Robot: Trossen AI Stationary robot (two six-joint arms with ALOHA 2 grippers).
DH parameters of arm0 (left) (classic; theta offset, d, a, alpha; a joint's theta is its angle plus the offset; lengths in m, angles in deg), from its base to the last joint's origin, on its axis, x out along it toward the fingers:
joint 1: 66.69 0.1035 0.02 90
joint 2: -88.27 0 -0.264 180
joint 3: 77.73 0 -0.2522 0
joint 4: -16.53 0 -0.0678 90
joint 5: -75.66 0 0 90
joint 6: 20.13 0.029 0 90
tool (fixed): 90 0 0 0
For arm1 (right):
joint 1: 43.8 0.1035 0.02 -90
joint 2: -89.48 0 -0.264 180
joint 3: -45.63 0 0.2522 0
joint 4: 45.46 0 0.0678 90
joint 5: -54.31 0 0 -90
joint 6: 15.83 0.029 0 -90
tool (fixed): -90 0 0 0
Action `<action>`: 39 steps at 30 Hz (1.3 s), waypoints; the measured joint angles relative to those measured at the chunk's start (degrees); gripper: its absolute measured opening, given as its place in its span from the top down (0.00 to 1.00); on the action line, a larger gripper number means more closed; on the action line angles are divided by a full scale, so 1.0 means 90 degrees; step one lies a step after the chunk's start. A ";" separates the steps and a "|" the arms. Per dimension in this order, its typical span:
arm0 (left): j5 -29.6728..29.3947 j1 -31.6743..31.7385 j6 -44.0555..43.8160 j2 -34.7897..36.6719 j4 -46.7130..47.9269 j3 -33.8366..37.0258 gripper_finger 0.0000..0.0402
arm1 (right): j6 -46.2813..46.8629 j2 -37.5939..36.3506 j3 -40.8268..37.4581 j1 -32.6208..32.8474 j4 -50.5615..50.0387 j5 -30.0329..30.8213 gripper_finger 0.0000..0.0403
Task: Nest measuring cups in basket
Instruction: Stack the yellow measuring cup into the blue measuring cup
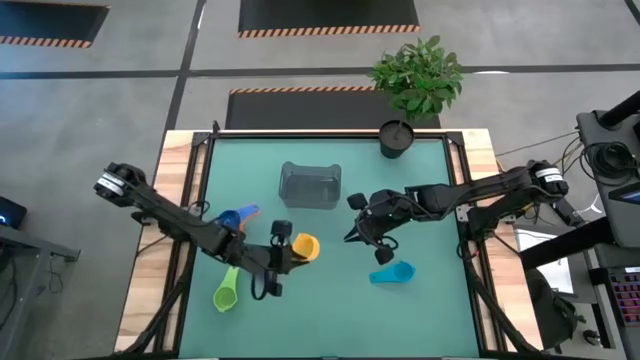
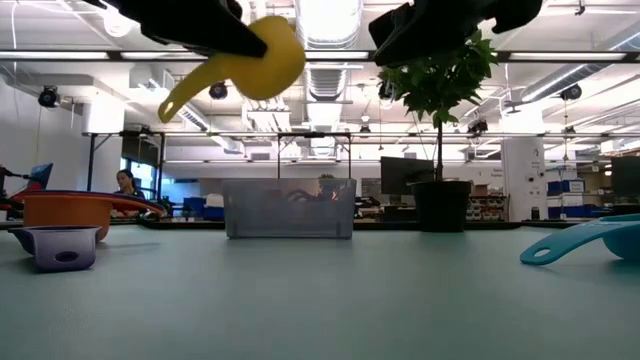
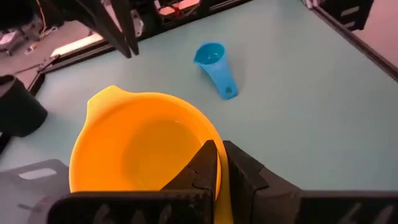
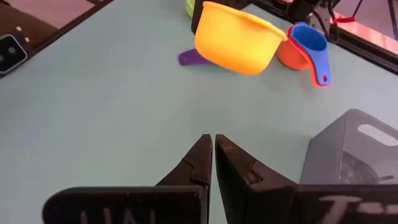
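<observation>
My left gripper (image 1: pixel 283 250) is shut on the yellow measuring cup (image 1: pixel 306 247), which hangs in the air in the low view (image 2: pixel 262 55). My right gripper (image 4: pixel 213 142) is shut and holds nothing, hovering right of the yellow cup near the table's middle (image 1: pixel 360 230). The grey basket (image 1: pixel 310 186) stands on its base toward the far side. The cyan cup (image 1: pixel 392 272) lies on the table near the right gripper. A blue cup (image 4: pixel 309 43) sits in an orange cup (image 4: pixel 287 55) on the left. A green cup (image 1: pixel 227 291) and a purple cup (image 2: pixel 60 247) rest nearby. My left gripper holds the yellow cup at its rim (image 3: pixel 216 163) on the side nearest the wrist. One finger (image 3: pixel 200 169) lies over the inside and the other (image 3: pixel 245 171) outside the wall, coming slanted downward from the table's left. The cup is lifted clear, its handle (image 2: pixel 180 98) slanting down.
A black plant pot (image 1: pixel 397 139) with a leafy plant stands at the far edge, right of the basket. Bare green mat lies between the basket and the near edge (image 1: pixel 330 310). A black frame rims the table.
</observation>
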 joint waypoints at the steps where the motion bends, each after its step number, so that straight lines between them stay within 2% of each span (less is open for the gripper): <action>1: 0.0002 -0.0002 0.0021 0.0014 -0.0001 0.0000 1.00 | 0.0000 -0.0011 -0.0001 0.0000 0.0009 -0.0004 0.98; 7: -0.0003 0.0002 -0.0077 -0.0081 0.0367 0.0005 1.00 | 0.0007 -0.0016 -0.0019 0.0000 0.0007 -0.0001 0.98; 14: 0.0018 0.0001 -0.0636 -0.0412 0.1050 0.0007 1.00 | 0.0010 -0.0016 -0.0019 0.0000 0.0004 0.0007 0.98; 24: 0.0616 0.0011 -0.1170 -0.0543 0.1996 0.0007 0.98 | 0.0080 -0.0016 -0.0019 -0.0002 0.0055 0.0018 0.98; 34: 0.0598 0.0016 -0.1267 -0.0546 0.2557 0.0007 0.97 | 0.0073 -0.0013 -0.0019 -0.0002 0.0055 0.0018 0.98; 39: 0.0136 0.0145 -0.1054 -0.0546 0.2529 0.0007 0.97 | 0.0062 -0.0009 -0.0019 -0.0002 0.0055 0.0019 0.98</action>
